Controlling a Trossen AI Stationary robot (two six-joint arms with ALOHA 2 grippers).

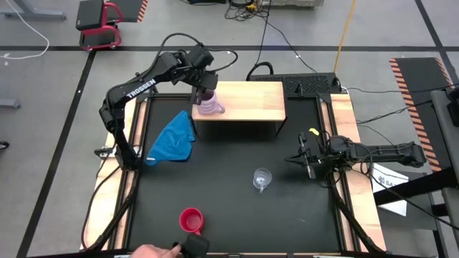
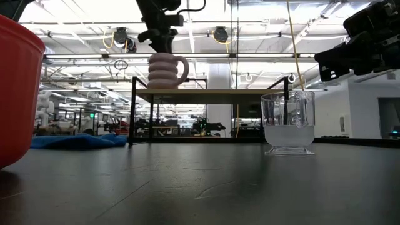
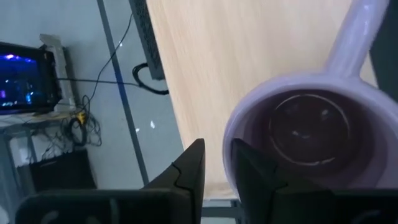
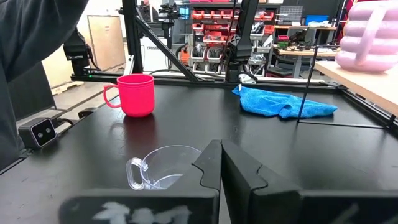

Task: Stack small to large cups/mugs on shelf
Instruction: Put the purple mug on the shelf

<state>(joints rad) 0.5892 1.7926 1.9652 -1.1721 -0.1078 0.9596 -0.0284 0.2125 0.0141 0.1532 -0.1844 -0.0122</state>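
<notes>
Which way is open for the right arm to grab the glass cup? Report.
Probably straight across: the right pincer sits beside the glass cup with only bare black table between them.

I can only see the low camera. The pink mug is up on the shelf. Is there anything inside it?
Observer: No. The left wrist view looks down into the lilac-pink mug and it is empty. The left gripper is at its rim.
Operator: Where on the shelf is it?
Observer: From above, it stands near the left front corner of the shelf.
Operator: What is the other arm doing?
Observer: The right gripper is shut, off to the right of the glass cup, not touching it.
Operator: Is anyone by the red mug?
Observer: Yes, a person's hand shows at the table's front edge, near the red mug.
</notes>
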